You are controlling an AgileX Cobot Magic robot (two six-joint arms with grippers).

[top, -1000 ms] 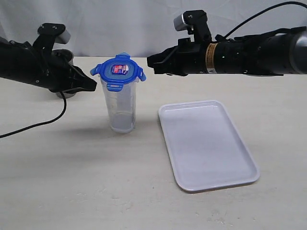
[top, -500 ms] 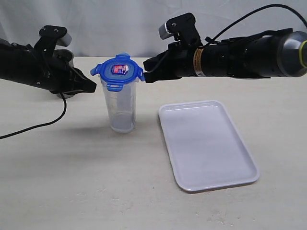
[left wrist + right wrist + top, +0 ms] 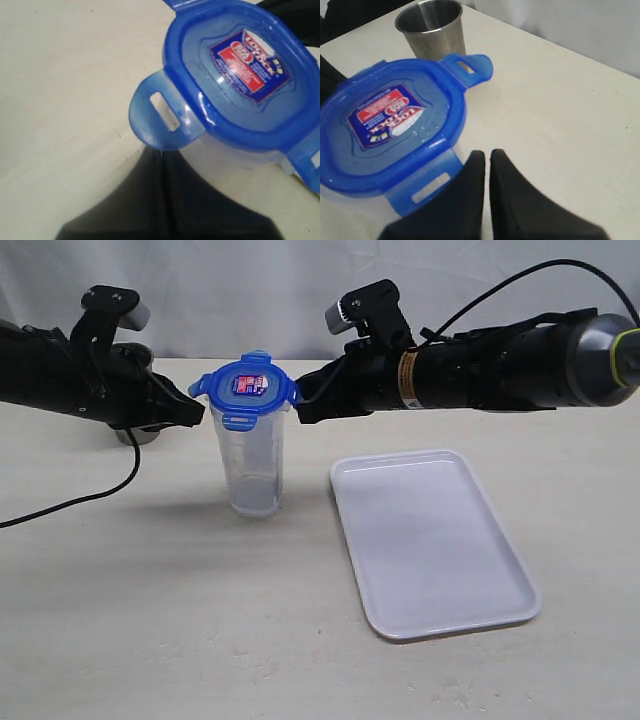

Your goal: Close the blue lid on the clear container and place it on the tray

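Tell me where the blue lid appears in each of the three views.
Exterior view: the blue lid is left of centre, on top of the clear container.
Left wrist view: the blue lid fills that picture's upper right.
Right wrist view: the blue lid fills that picture's left half.
Shared landmark: the red-white sticker on it.

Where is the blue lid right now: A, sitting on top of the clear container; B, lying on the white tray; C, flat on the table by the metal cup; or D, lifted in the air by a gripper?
A: the blue lid sits on the rim of the clear container, standing beside the tray.
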